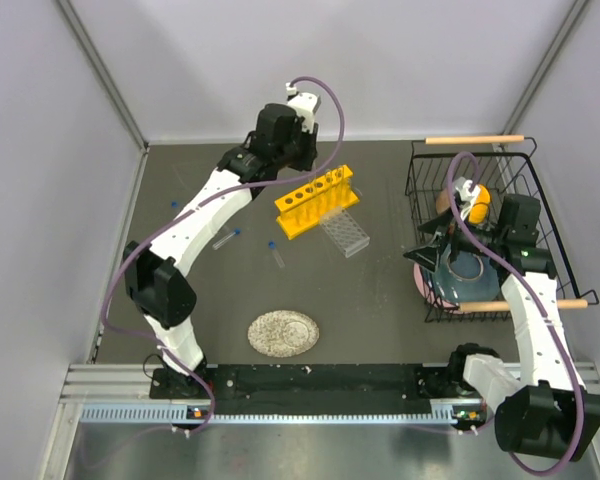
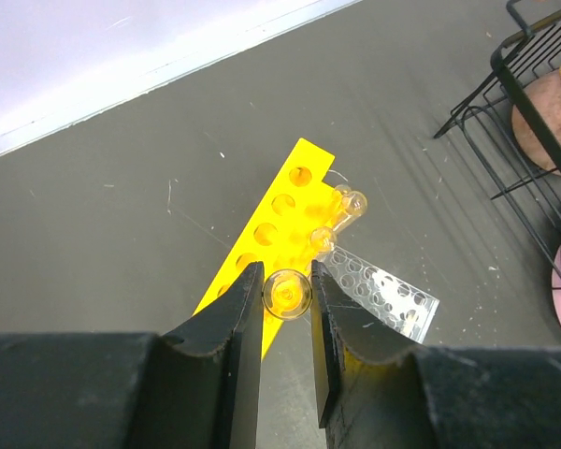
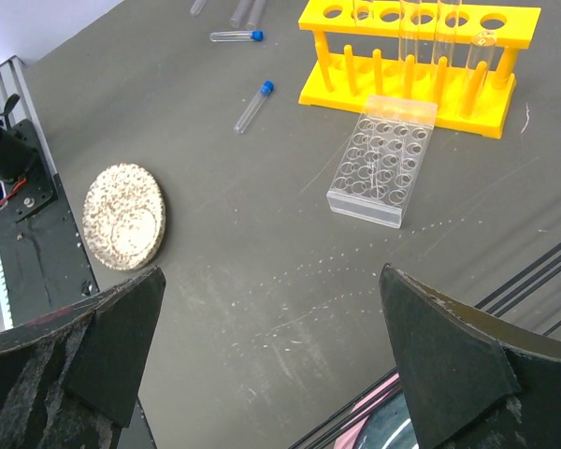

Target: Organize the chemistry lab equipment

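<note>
Glass tube [image 2: 287,293], round-mouthed, in left pincer [image 2: 285,273] at yellow six-hole rack [image 2: 282,213].

Dark table [image 1: 380,320]: rack [image 1: 317,203], vials [image 1: 277,252], plate [image 1: 283,333], basket [image 1: 425,175]

Yellow rack [image 1: 314,204] glossy plastic; gridded rack [image 3: 381,159] clear plastic; table [image 3: 262,262] matt, scuffed; basket [image 2: 528,114] black wire.

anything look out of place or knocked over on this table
Yes. Several blue-capped vials lie on their sides, scattered on the table left of the yellow rack, instead of standing in a rack. The small clear gridded rack beside it sits empty and at a slant to it. Nothing looks spilled or broken.
</note>
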{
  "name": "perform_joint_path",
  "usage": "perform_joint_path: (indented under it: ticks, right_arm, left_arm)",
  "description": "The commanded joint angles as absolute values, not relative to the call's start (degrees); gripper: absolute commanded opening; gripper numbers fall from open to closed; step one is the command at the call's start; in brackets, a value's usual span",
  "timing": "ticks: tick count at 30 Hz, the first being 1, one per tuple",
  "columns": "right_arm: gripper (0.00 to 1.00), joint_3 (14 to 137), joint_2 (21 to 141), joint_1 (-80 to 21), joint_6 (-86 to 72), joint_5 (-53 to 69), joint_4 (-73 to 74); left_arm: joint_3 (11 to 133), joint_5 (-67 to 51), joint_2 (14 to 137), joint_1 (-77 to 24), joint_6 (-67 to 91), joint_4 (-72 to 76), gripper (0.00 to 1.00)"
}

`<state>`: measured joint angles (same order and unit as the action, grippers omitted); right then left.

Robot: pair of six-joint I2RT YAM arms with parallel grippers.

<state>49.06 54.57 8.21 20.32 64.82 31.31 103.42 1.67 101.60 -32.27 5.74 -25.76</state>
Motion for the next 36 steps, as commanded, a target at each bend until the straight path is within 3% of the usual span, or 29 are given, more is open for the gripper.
perform_joint_path:
  ticks: [1, 36]
  right_arm:
    - [0.99, 50.0, 54.3, 9.0, 20.7, 66.7, 28.7]
    - [0.99, 49.7, 54.6, 8.9, 21.4, 65.7, 28.7]
  left_arm:
    - [106.5, 2.6, 103.1, -31.7, 4.5, -22.5, 0.08]
    - [105.4, 0.3, 109.4, -31.4, 6.1, -20.5, 0.08]
